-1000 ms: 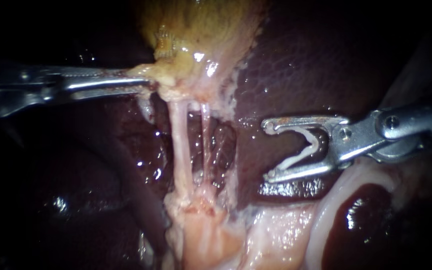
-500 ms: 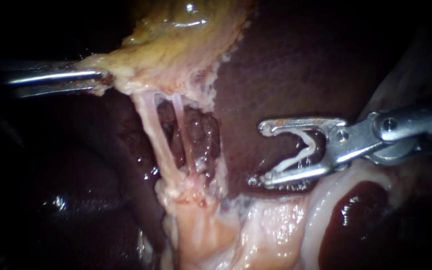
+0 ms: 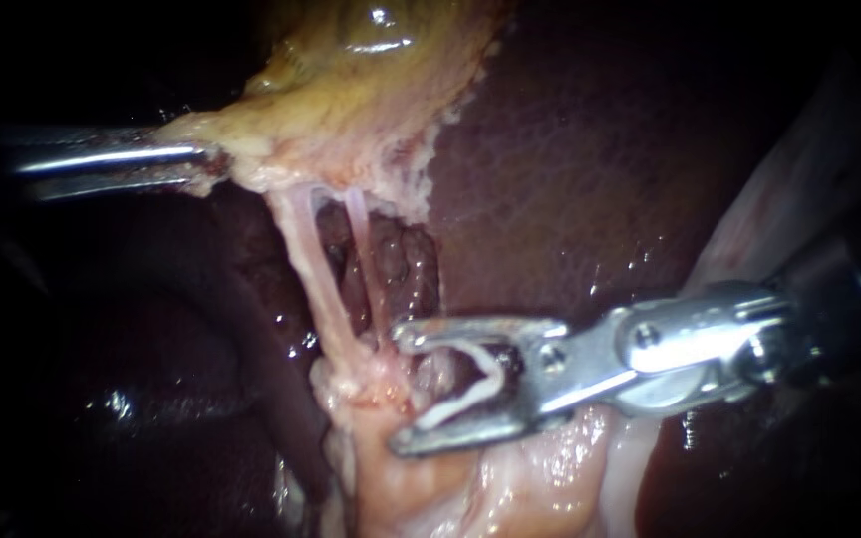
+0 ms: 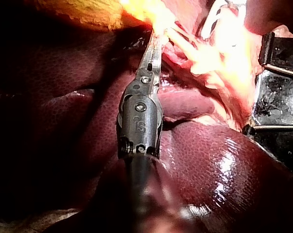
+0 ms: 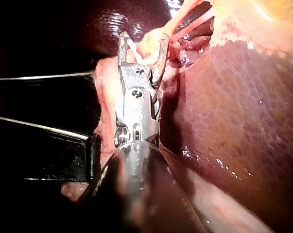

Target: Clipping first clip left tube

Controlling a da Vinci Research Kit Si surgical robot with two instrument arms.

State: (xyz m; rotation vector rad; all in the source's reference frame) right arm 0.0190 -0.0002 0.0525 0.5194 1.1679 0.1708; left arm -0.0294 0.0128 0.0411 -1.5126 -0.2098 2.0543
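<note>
Though seemingly apart, tube (image 3: 316,279) beside tool (image 3: 403,389)

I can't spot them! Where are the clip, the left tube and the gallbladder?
clip (image 3: 460,402): endoscope view, on its lower white leg.
left tube (image 3: 313,274): endoscope view, middle of its length.
gallbladder (image 3: 351,90): endoscope view, on its yellow wall.

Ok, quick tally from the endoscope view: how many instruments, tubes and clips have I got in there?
Instruments: 2, the left instrument gripping the gallbladder and the right instrument.
Tubes: 2, the left tube and the right tube.
Clips: 1, the clip, held in the right instrument's jaws and on no tube yet.
Total: 5.
</note>
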